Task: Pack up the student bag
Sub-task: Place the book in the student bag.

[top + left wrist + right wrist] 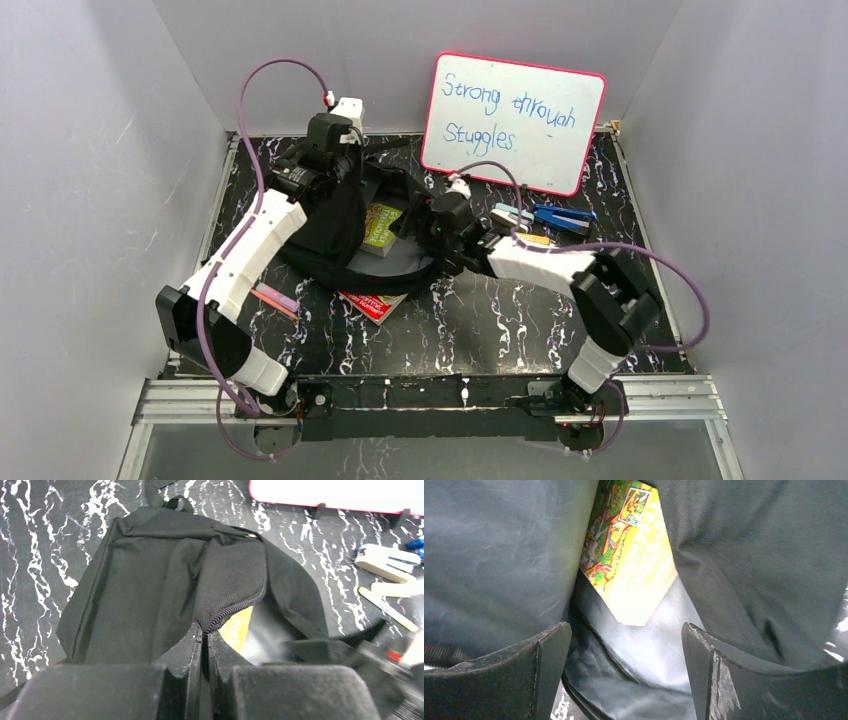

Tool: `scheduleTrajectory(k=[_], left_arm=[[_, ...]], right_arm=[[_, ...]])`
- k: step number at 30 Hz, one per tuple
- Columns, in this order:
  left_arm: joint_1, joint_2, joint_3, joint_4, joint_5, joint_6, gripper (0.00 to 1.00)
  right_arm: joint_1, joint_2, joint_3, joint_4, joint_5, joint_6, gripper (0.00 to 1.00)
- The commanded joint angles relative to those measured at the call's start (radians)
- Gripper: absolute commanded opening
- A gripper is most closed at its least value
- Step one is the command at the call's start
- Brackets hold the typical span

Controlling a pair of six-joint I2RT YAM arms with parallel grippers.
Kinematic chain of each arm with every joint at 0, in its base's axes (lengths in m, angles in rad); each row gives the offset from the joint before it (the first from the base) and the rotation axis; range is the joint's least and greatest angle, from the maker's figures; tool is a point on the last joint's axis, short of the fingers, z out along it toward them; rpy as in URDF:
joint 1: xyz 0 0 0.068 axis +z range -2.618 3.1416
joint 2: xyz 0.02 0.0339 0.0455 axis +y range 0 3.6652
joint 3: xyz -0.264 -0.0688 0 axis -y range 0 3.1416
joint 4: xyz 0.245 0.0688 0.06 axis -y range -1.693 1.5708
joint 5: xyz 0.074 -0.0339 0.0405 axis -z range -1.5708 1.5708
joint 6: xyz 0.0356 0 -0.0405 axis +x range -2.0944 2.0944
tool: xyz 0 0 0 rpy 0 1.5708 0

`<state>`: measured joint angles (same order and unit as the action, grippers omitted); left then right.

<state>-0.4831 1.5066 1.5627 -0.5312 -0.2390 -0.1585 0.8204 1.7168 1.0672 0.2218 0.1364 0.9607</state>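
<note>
Two hands work at the bag's mouth, and the step looks to be settling a book inside and getting clear. Nearest the arm bases, a red book [372, 303] lies on the bench [500, 320], its far end tucked under the bag's [140, 580] front edge; the bag slumps left of the bench's middle. The right hand [626, 645] hangs at the opening with its fingers spread wide and nothing between them; a yellow-green book [634, 555] lies just beyond, part-way into the pale lining. That hand should probably draw straight back along its own line, since the lining and the black strap [415, 272] lie close enough to snag a finger. Farther in, the left hand [205, 645] is pressed together on the zip edge of the flap, and it would do best to hold that edge high and steady so the mouth stays wide. To the right of the bag lie a stapler [382, 560] and a blue tool [562, 216], with a whiteboard [512, 120] at the back wall.
</note>
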Motion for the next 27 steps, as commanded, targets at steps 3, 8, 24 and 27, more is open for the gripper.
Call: scheduleTrajectory(k=[3, 8, 24, 27], left_arm=[[0.146, -0.048, -0.027, 0.077, 0.003, -0.05, 0.0], [0.245, 0.003, 0.059, 0.093, 0.041, -0.065, 0.0], [0.367, 0.153, 0.144, 0.168, 0.22, -0.116, 0.25], [0.367, 0.095, 0.038, 0.174, 0.295, -0.138, 0.41]], right_arm=[[0.003, -0.262, -0.126, -0.054, 0.148, -0.158, 0.88], [0.003, -0.415, -0.22, -0.121, 0.186, -0.192, 0.87], [0.003, -0.566, -0.448, -0.149, 0.118, -0.172, 0.78], [0.003, -0.563, -0.461, -0.136, 0.093, -0.159, 0.78]])
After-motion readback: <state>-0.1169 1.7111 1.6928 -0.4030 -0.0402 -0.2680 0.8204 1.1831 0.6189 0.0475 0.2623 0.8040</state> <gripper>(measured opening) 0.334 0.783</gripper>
